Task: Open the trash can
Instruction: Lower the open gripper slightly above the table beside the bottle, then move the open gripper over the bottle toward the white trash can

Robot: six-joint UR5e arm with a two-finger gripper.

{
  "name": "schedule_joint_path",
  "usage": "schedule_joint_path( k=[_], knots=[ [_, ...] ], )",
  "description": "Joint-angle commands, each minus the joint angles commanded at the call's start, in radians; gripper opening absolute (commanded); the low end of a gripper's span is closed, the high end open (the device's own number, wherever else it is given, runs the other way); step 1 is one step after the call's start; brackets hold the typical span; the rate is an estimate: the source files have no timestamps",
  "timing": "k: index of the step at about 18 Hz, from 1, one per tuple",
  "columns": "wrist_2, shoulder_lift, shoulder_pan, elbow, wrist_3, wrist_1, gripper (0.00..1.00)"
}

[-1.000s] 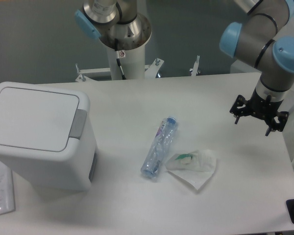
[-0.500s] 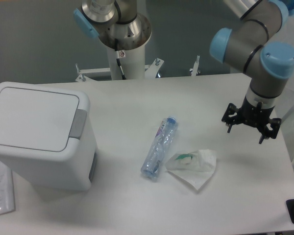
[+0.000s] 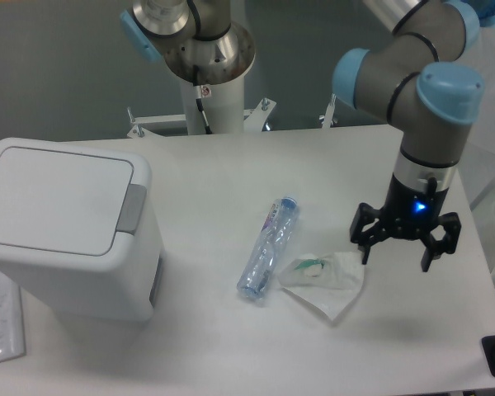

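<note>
Trash can (image 3: 66,227) at left of surface (image 3: 231,346), lid shut flat, grey tab facing right. Hand (image 3: 404,246) released, fingers spread, empty, hovering well right, beside crumpled wrapper (image 3: 323,278) and plastic bottle (image 3: 268,247).

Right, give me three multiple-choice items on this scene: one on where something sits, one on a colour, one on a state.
1. Where does the crushed clear plastic bottle lie?
A. On the bin's lid
B. On the table between bin and gripper
C. In the gripper

2. What colour is the push-button tab on the large white boxy plastic trash can?
A. Grey
B. Red
C. Green

3. What state is the trash can's lid in?
A. Removed
B. Raised
C. Closed flat

Answers: 1 B, the bottle rests on the white table, left of the black two-finger gripper. 2 A, the tab is grey. 3 C, the lid lies flush.
</note>
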Motion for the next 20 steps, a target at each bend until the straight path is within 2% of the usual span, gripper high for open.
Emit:
schedule_joint_path(
  k=[3, 8, 10, 13, 20],
  knots=[
    [-0.078, 0.063, -0.011, -0.020, -0.049, -0.003, 1.00],
    [-0.212, 0.124, -0.017, -0.041, -0.150, -0.005, 1.00],
    [-0.220, 0.184, -0.034, -0.096, -0.212, -0.003, 1.00],
    [-0.221, 0.268, -0.080, -0.169, -0.219, 0.002, 1.00],
    [-0.223, 0.359, -0.114, -0.270, -0.244, -0.002, 1.00]
  ],
)
